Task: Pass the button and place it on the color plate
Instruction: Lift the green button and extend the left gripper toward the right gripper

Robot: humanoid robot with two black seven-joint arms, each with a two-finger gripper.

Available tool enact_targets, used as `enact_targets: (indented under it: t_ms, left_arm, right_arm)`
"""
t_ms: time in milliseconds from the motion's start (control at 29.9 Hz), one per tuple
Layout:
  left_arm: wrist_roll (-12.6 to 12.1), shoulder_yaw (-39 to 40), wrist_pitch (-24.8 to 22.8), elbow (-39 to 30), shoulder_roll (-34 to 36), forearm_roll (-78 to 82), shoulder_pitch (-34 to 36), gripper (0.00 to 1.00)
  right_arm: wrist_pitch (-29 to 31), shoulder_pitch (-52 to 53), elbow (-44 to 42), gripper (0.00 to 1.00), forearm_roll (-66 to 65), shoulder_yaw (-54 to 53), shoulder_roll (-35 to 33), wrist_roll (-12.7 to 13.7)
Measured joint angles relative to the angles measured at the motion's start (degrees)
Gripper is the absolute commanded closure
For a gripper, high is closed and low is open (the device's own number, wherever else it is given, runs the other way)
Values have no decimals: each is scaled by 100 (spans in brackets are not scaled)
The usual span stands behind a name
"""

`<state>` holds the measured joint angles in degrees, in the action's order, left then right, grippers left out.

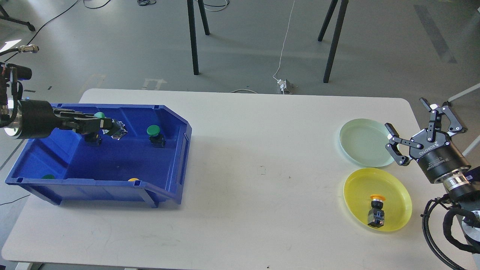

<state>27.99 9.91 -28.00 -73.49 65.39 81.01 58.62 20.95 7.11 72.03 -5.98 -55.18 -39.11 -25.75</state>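
Observation:
My left gripper is shut on a green-capped button, held level above the back of the blue bin. Another green button stands in the bin to its right. A green cap and a yellow cap show behind the bin's front wall. A black button body shows under my left gripper; its cap is hidden. My right gripper is open and empty beside the pale green plate. The yellow plate holds a yellow-capped button lying on its side.
The white table spans the view, with the bin at the left and both plates at the right edge. Black stand legs and a white cable are on the floor beyond the table's far edge.

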Motion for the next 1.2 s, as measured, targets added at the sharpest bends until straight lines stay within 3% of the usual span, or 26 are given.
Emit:
enact_targets:
  t_ms: [134,267,501,568,869,1203]
  left_arm:
    - [0,392,0,-244,-121,-1050,-20,88]
    - [1,615,0,-168,-708,-2084,-25,88]
    - [1,619,0,461,-2035,-2372,37,87]
    - [1,590,0,746,-2293,-2349,40,86]
    - [1,564,0,1479,-3028,-1827,-33,86]
    - [1,581,0,1594,-3229,-1660,-60,85]
  right_arm:
    - [0,44,44,5,-37,55,-41,56]
    - [6,158,164,5,-245,91,-49,243]
    - [7,822,279,5,-704,299,270,1305]
    - [7,1179,278,5,-717,612,445,1459]
    - [-42,3053,6,4,-664,2698,1051,1546]
    - [-52,3633,-905,4,-637,2891,2304,1503]
